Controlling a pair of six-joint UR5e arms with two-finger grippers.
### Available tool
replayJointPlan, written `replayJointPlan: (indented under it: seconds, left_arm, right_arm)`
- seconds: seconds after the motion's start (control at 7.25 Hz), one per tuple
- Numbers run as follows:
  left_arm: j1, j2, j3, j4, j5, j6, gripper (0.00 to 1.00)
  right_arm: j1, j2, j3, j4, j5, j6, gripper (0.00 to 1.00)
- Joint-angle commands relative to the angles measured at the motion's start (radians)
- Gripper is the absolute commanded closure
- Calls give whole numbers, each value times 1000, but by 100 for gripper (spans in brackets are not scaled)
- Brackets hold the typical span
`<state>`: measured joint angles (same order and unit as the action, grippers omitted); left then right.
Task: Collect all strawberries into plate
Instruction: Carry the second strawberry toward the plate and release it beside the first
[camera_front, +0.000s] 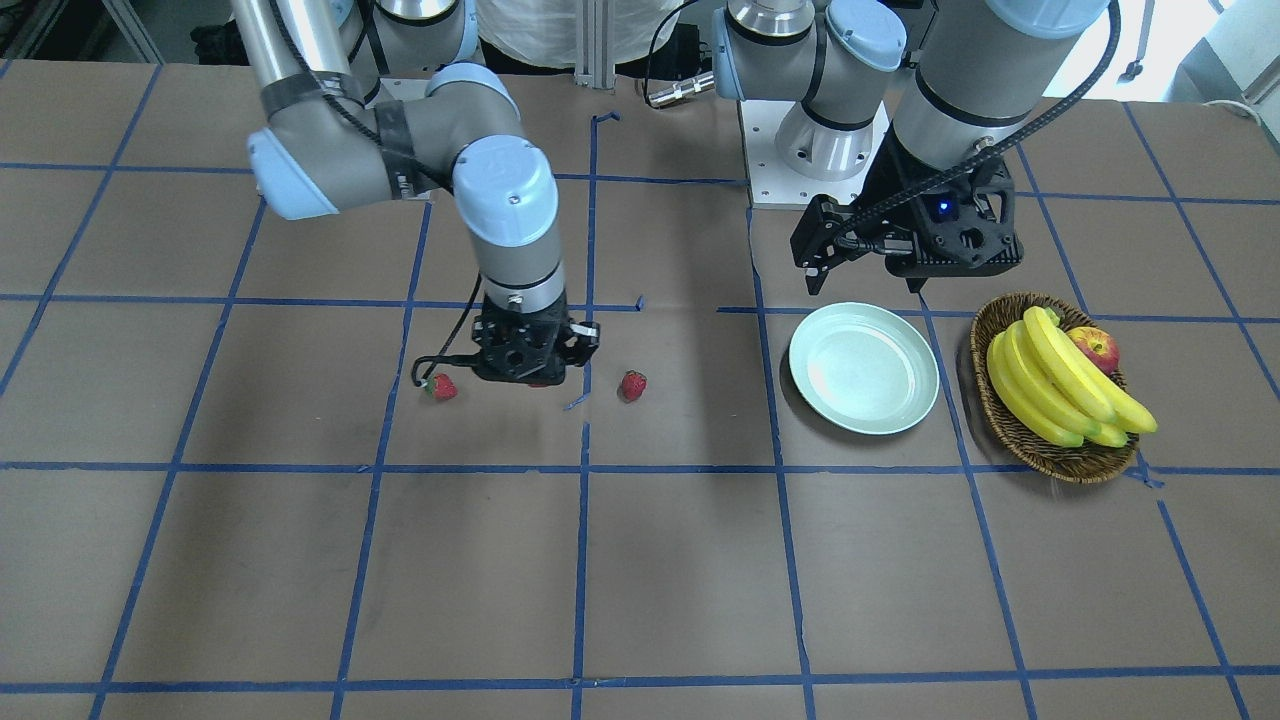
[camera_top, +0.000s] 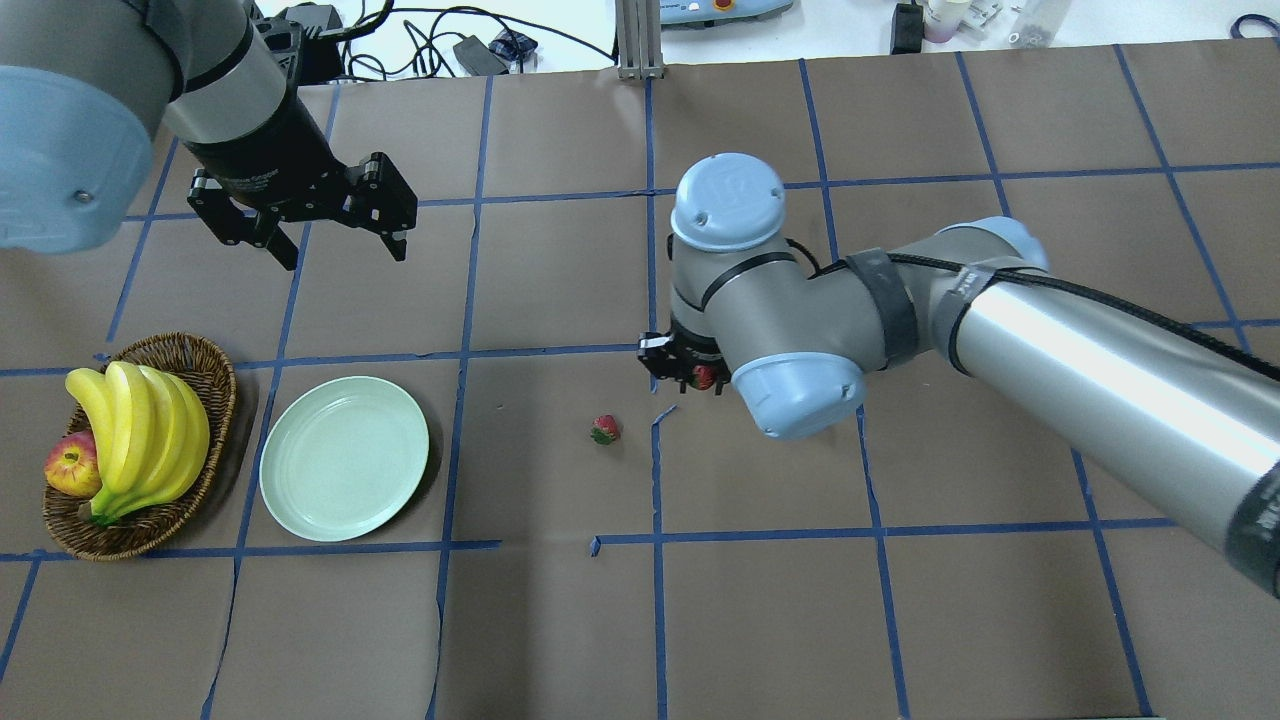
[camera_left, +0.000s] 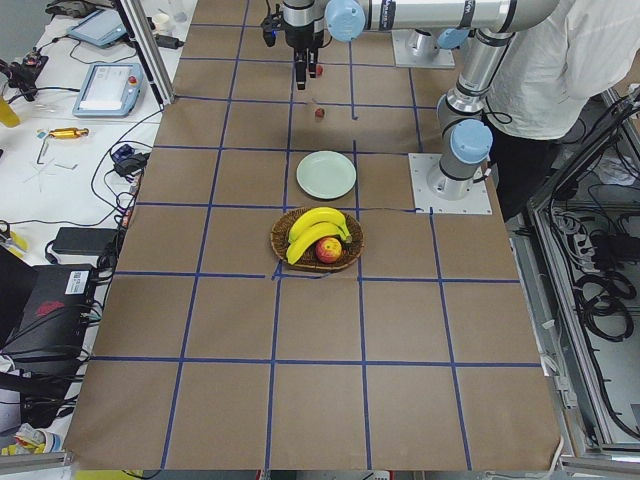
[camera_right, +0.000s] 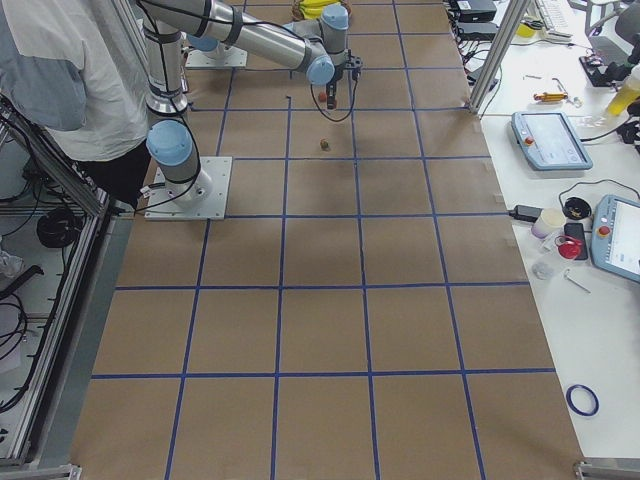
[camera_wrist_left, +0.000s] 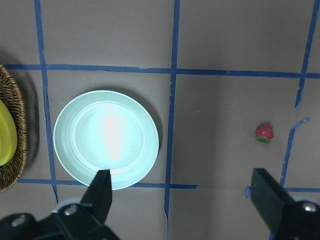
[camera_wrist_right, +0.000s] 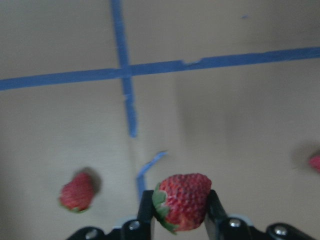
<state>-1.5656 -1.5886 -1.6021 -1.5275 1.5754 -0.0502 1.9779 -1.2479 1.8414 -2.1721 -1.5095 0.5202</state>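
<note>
My right gripper (camera_wrist_right: 176, 220) is shut on a red strawberry (camera_wrist_right: 182, 200) and holds it just above the table; it also shows in the overhead view (camera_top: 690, 378). A second strawberry (camera_front: 632, 385) lies on the table between that gripper and the mint-green plate (camera_front: 863, 367). A third strawberry (camera_front: 440, 387) lies on the gripper's other side. The plate (camera_top: 344, 458) holds nothing. My left gripper (camera_top: 338, 248) is open and empty, raised above the table behind the plate; its fingers (camera_wrist_left: 100, 192) frame the plate (camera_wrist_left: 106, 139) and one strawberry (camera_wrist_left: 264, 132).
A brown wicker basket (camera_front: 1000, 315) with bananas (camera_front: 1060, 385) and a red-yellow apple (camera_front: 1095, 347) stands right beside the plate, on the side away from the strawberries. Blue tape lines grid the brown table. An operator stands by the robot's base in the side views.
</note>
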Motion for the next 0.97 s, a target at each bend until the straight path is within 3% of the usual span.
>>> replayJointPlan:
  seconds: [0.0, 0.14, 0.55, 0.69, 0.83]
  left_arm:
    - [1, -1, -2, 1, 0, -2, 0]
    - [-1, 1, -2, 0, 0, -2, 0]
    - [-1, 1, -2, 1, 0, 0, 0]
    - [1, 1, -2, 1, 0, 0, 0]
    - [1, -1, -2, 1, 0, 0, 0]
  right_arm:
    - [155, 199, -220, 4, 46, 249, 100]
    - [195, 282, -287, 8, 46, 297, 100]
    - [208, 291, -249, 2, 43, 285, 100]
    - [208, 288, -240, 2, 35, 265, 90]
    - [205, 283, -241, 2, 29, 261, 59]
